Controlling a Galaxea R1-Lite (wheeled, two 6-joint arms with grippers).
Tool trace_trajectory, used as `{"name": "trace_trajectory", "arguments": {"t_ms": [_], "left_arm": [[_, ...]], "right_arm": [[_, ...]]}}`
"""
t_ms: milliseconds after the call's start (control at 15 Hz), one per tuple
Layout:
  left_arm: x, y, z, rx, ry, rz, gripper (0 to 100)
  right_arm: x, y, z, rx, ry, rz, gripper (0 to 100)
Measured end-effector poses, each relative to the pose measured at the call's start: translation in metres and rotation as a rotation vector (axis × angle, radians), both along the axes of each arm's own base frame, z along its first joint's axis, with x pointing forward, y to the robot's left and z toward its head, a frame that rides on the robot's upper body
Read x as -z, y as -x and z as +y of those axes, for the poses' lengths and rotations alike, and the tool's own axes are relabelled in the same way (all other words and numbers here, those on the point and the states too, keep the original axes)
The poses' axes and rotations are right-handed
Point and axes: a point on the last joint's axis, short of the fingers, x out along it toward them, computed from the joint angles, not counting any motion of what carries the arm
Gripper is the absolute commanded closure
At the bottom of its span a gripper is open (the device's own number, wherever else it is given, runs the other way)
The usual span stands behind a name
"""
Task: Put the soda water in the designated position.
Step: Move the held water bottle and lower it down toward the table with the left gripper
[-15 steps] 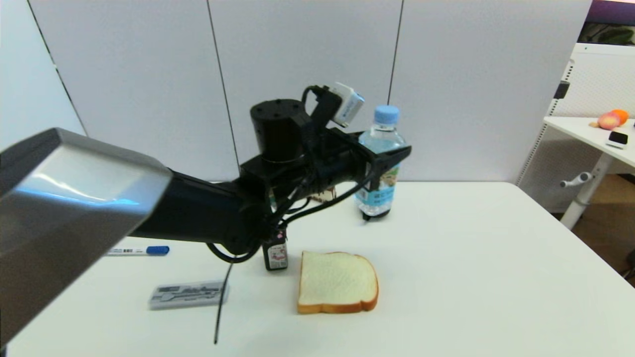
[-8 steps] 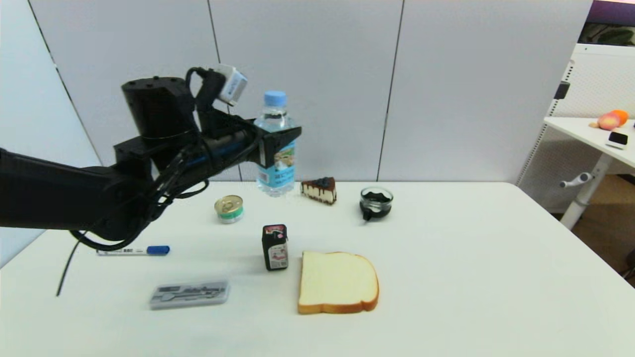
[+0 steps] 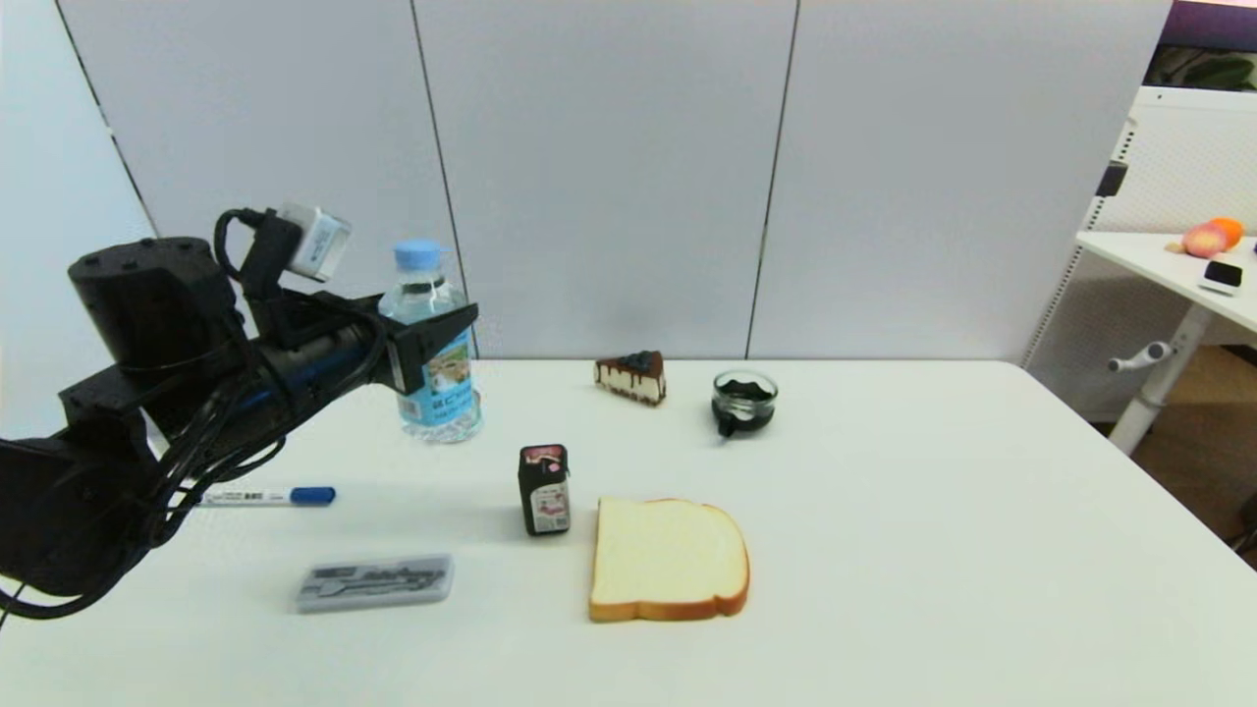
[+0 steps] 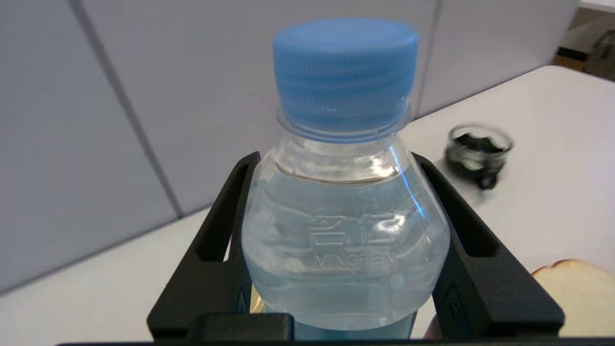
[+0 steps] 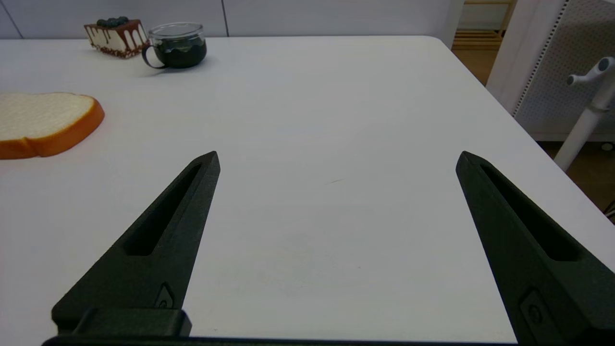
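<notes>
Left gripper: far left of the white table, fingers clamped on either side of the soda water, at its shoulder below the blue cap.
Soda water: upright, at the far left; whether its base touches the table cannot be told.
Black carton: near side of the bottle, right of it.
Bread slice: just right of the carton.
Cake slice, glass cup: far centre.
Pen, grey case: near left.
Right gripper: fingers spread wide, holding nothing, over bare table at the right.
</notes>
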Motion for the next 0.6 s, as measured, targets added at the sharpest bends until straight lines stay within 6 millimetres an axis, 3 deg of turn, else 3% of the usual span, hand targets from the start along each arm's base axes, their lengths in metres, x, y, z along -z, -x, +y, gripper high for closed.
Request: {"name": "trace_trajectory", "arguments": {"t_ms": [600], "left_arm": [[0.049,0.009,0.007,-0.015,0.009,0.047,100]], "right_arm": [[0.000,0.000,0.000,-0.001,0.000,0.000,0]]}}
